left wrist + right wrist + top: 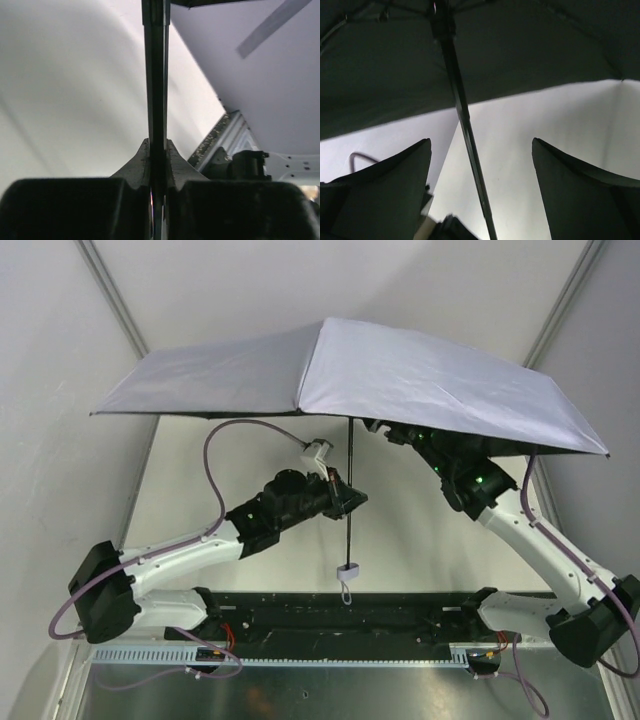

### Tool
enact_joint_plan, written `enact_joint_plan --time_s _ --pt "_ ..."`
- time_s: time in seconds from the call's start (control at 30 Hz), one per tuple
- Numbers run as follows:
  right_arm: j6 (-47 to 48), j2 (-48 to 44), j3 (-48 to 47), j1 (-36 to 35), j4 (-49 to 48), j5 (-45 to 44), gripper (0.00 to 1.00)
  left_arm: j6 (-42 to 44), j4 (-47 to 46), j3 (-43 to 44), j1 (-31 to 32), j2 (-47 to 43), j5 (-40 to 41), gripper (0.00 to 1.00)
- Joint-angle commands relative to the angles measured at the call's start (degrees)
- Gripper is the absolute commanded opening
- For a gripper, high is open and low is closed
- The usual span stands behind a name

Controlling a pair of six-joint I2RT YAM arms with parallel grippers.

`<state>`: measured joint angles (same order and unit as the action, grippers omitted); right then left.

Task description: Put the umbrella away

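Above the middle of the desk (420, 550), the open umbrella (350, 375) stands upright, its vertical shaft (349, 540) clamped mid-length by the left gripper (345, 498), the right gripper (481, 141) higher under the canopy (520, 50), fingers (395, 190) spread either side of the shaft, untouching.

pale table (420, 560), black mounting plate (330, 612), white walls (60, 500).

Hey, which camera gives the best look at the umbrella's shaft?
Top external: the whole shaft shows, canopy to handle. Left wrist shows a stretch pinched in the left gripper; right wrist, its upper part under the canopy.
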<state>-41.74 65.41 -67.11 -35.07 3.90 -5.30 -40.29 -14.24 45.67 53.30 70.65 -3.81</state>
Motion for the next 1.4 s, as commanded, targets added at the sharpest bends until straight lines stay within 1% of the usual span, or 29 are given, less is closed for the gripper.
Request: enact_joint_plan --time_s 0.0,0.1,0.2,0.27,0.47,0.67,0.77,0.9,0.97,1.0,1.07,1.1,1.17,1.2,1.23,1.27,1.3,1.37 --pt "5.5 3.11 -6.26 -2.02 -1.97 -9.38 0.85 4.22 8.43 5.83 3.54 -2.8 18.83 0.0" --pt "6.03 4.77 -8.6 -1.98 -1.33 -12.08 0.82 4.65 9.98 6.53 5.07 -2.13 22.29 0.0" --pt "5.58 6.2 -9.5 -1.73 -3.0 -11.42 0.8 5.12 10.13 6.94 6.18 -1.38 23.86 0.0" --pt "5.08 6.88 -9.79 -1.68 -3.21 -10.33 0.79 5.37 10.07 7.14 6.46 -0.97 23.83 0.0" --pt "2.44 7.59 -8.9 -1.3 -0.19 -5.06 0.77 5.43 7.82 6.74 6.55 -0.82 20.33 0.0" --pt "4.24 8.7 -6.8 -3.61 -1.89 -4.31 0.71 5.11 8.07 7.17 6.62 0.57 20.11 0.0" --pt "5.19 10.29 -6.68 -4.57 -2.91 -4.95 0.65 4.65 9.57 7.77 6.76 1.22 21.56 0.0" --pt "5.95 11.72 -6.68 -5.0 -4.69 -4.79 0.62 4.61 10.98 7.96 6.9 1.17 23.28 0.0" --pt "5.98 12.28 -6.64 -4.68 -4.96 -4.3 0.58 5.27 11.47 7.97 6.97 0.87 23.53 0.0" --pt "5.93 12.55 -6.68 -4.23 -4.96 -3.72 0.56 5.77 11.62 8.04 7.07 0.79 23.61 0.0" --pt "5.6 13.03 -6.69 -3.12 -5.18 -1.9 0.43 6.75 12.2 8.39 7.21 0.58 23.44 0.0" --pt "5.21 13.23 -6.66 -2.4 -5.33 -0.45 0.35 7.04 12.69 8.56 7.24 0.47 23.29 0.0" --pt "4.22 13.65 -6.64 -0.77 -6.39 2.98 0.13 7.61 13.48 9.0 7.3 0.21 22.55 0.0" --pt "3.6 13.76 -6.63 0.1 -7.17 5.68 0.07 7.87 13.68 9.31 7.28 0.03 21.88 0.0" --pt "3.02 13.81 -6.59 0.97 -8.17 8.87 0.03 8.04 14.84 9.55 7.31 -0.25 21.2 0.0" --pt "2.43 13.75 -6.3 1.94 -9.86 12.18 0.02 8.13 15.73 9.71 7.24 -0.78 20.28 0.08" --pt "1.56 13.33 -5.63 2.95 -12.15 15.51 0.01 8.17 16.35 9.66 7.07 -1.61 19.26 0.2" --pt "-2.01 12.24 -3.35 5.11 -18.88 22.27 0.0 7.41 16.85 8.31 6.44 -4.11 16.84 0.52"
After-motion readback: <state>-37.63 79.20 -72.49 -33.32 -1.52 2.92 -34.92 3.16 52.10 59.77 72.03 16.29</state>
